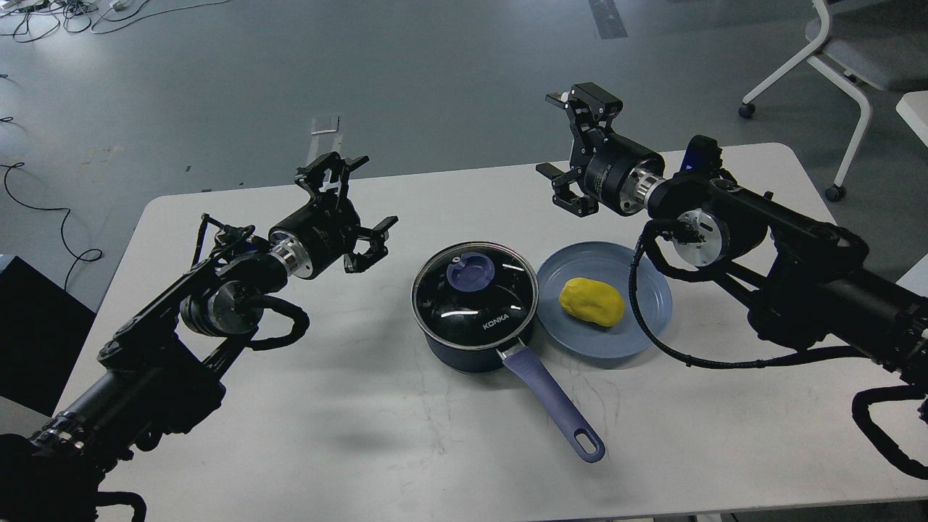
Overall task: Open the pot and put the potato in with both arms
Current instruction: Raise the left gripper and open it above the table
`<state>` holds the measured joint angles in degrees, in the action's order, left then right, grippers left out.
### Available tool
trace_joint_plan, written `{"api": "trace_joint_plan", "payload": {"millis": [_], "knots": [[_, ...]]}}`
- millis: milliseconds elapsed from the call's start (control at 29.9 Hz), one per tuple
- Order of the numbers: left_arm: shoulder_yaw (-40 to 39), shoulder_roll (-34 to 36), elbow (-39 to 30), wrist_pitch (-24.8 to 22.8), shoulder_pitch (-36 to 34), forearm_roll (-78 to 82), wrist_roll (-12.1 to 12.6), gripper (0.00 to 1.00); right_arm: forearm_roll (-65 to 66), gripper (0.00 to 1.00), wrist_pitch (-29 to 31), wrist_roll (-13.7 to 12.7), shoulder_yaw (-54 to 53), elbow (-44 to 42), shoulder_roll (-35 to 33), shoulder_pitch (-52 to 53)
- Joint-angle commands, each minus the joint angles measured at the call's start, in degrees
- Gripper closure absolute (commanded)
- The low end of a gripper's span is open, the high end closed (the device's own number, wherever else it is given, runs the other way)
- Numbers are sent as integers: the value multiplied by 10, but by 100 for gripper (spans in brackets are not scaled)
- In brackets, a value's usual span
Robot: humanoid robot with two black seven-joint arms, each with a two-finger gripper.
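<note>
Head view shows the left gripper [353,206] with its fingers spread wide and holding nothing, raised over the white table [290,435] to the left of the pot [471,341], while the right gripper [562,138] hangs equally wide and empty beyond the blue plate [638,290]. Between the two, the pot is a small dark navy saucepan with a glass lid [475,286] on it, lavender knob in the middle, and a long lavender-blue handle with a hole at its end pointing toward the near edge. Just right of it, apart from both grippers, the potato [591,302], a smooth bright yellow oval, lies on the plate.
</note>
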<state>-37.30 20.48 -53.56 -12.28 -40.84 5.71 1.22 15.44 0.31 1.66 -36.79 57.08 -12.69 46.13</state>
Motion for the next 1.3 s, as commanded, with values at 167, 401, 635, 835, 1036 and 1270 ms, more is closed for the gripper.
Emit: {"api": "trace_joint_plan", "payload": {"millis": [167,401,635,835,1036,1270], "knots": [[-5,-9,-1,0,19,-6,-2,2,0,0,0,1,-27,3,-1,-12],[-36,-21,-1,-1,25,-10,-3,2,-1,0,0,1,-50,2,-11,-6],[-38,-14,-1,-4,24,-11,-1,2,-1,0,16,-1,-54,2,-33,1],[-34,8,-1,-5,16,-10,6,2,-1,0,45,-5,-52,0,-33,16],[-30,13,0,-9,9,-10,17,2,-1,0,48,-7,-46,-2,-29,21],[-23,12,1,-10,-9,-9,18,2,0,0,48,-8,-45,-1,-26,29]]}}
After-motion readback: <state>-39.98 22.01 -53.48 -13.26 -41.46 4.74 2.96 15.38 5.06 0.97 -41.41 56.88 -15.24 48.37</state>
